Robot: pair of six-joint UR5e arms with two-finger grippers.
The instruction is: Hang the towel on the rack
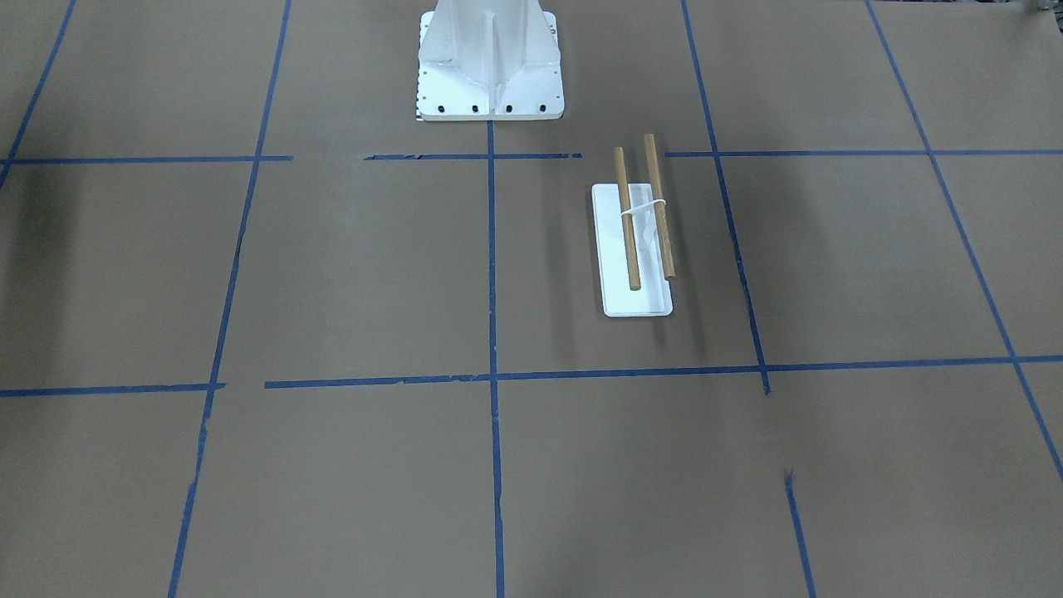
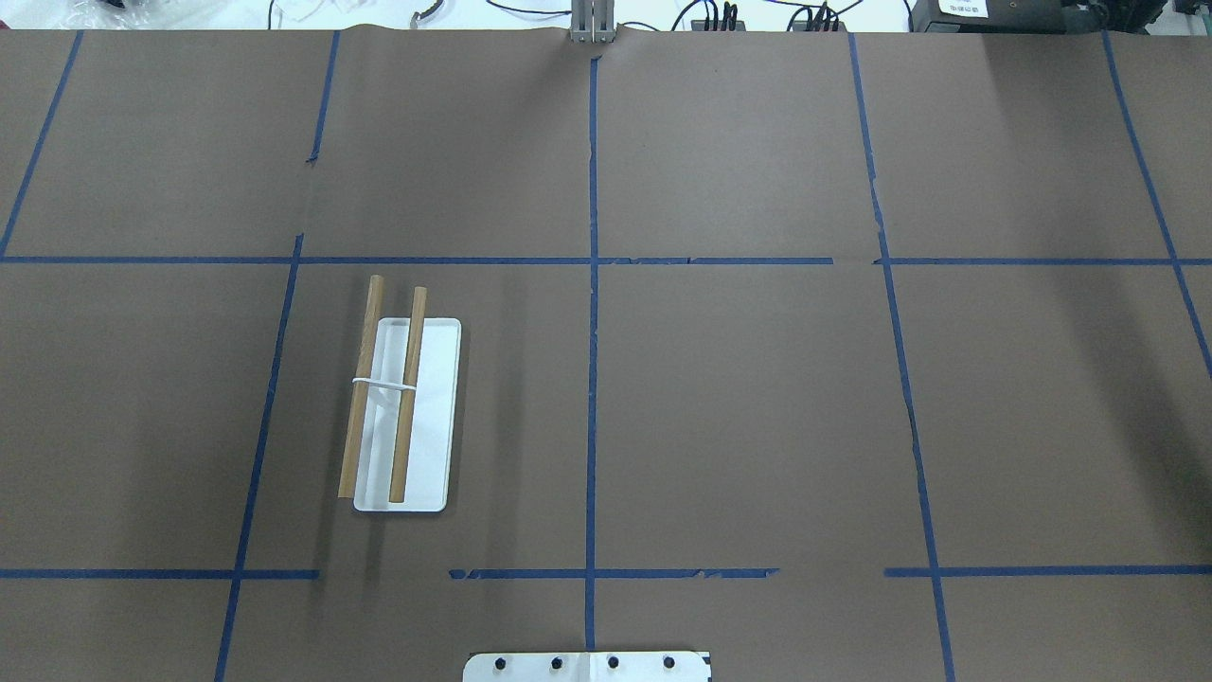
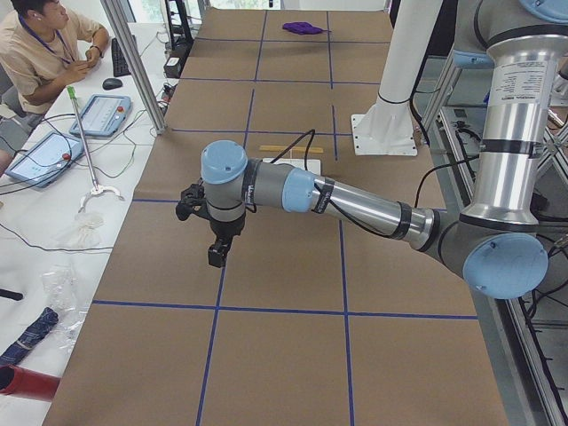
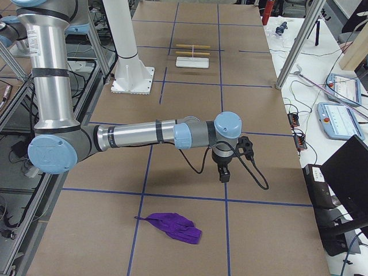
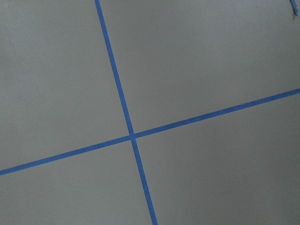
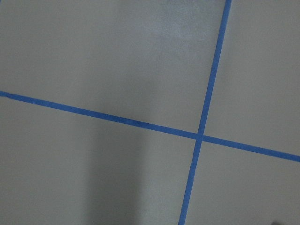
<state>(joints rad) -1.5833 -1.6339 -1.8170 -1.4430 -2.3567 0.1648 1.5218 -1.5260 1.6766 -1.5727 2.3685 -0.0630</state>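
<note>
Step in hand: the opening reach, by my read, since nothing is grasped and nothing hangs yet. Crumpled purple cloth towel (image 4: 172, 227) lies on the brown paper-covered table (image 4: 270, 230) with its blue tape grid. It is at the robot's right end, outside the overhead and front views. Small rack (image 2: 426, 417) with a flat white rectangular base, thin white upright and 2 parallel light-brown wooden dowels (image 2: 405, 436) stands on the robot's left half. It sits between the centre tape line and the next line leftward, well apart from the towel, both dowels bare. Large white bolted metal pedestal (image 1: 490, 75) sits at the robot's edge, near the rack, not touching.

Black 2-finger right gripper (image 4: 224, 174) hangs pointing down above the table, near the towel but apart from it. Black 2-finger left gripper (image 3: 217, 256) hangs over the left end, well apart from the rack. You get both only in the side views, and the wrist views show just tape crossings. So you cannot tell whether either pair of fingers is apart or together.

Next move, as I judge it: you bring the right gripper over the towel, lower it, and pinch a raised fold. Cloth looks limp, so expect bunching. You then need a long carry across the table, or a pass to the left arm, before draping over a dowel.
</note>
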